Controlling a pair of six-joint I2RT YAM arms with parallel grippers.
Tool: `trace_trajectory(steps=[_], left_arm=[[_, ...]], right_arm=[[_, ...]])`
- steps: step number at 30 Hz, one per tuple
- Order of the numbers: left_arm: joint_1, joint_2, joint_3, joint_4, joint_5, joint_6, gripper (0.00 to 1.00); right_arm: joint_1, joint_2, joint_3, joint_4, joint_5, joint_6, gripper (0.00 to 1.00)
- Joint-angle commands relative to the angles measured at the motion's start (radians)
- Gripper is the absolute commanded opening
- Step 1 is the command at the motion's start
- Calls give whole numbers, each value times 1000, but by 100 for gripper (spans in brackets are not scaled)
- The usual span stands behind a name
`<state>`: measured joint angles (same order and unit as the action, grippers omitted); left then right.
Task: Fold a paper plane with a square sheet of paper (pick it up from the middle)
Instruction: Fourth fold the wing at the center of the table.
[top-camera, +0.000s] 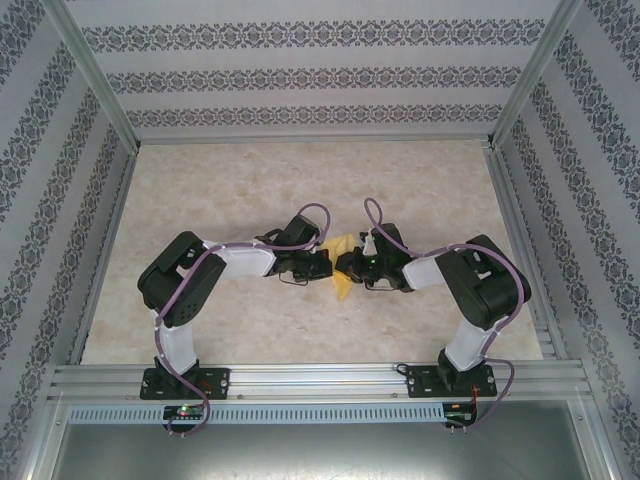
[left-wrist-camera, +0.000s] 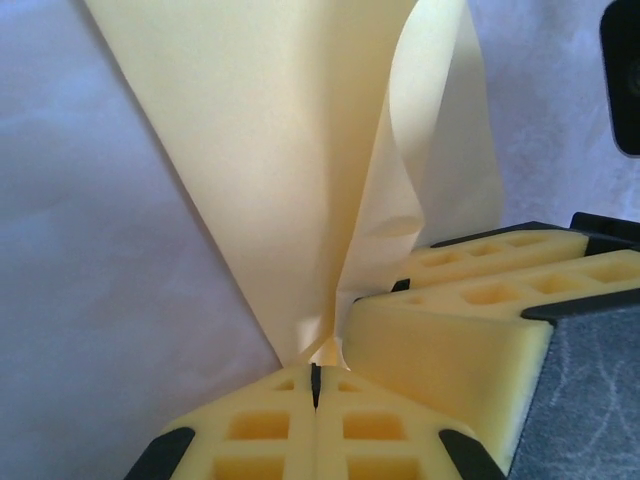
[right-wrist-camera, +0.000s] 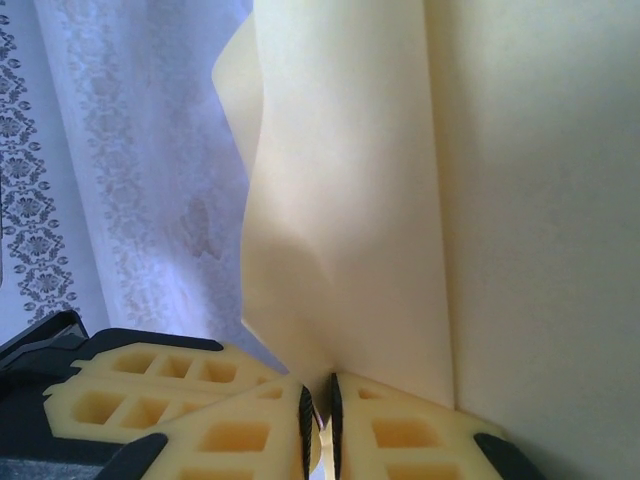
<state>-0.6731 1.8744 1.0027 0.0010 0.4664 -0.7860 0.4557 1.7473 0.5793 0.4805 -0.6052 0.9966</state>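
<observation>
While left claw (left-wrist-camera: 315, 372) pinches the paper and right claw (right-wrist-camera: 320, 388) opens (tips crowded), patterned walls (top-camera: 300, 60) ring the table (top-camera: 250, 180).

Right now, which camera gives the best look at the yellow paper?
Left wrist: the paper shows its folded layers narrowing to where the left tool pinches it. Top external shows the paper small and far off. Right wrist shows the paper close up, broad and curved.
</observation>
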Motion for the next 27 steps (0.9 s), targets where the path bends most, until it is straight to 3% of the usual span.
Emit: trace_trajectory(steps=[1,6,16,27], left_arm=[[-7,-22,-8,-12,2,16,0],[6,-75,-9,-43,-14,30,2],[54,-144,-14,-61,-54,28,26],[67,-18,74,-35,56,8,33]], right_arm=[[6,37,-41,-64,35,-46,17],[4,32,-52,-59,31,-53,20],[4,17,-72,-45,25,-69,24],[4,-15,-79,-56,21,-95,21]])
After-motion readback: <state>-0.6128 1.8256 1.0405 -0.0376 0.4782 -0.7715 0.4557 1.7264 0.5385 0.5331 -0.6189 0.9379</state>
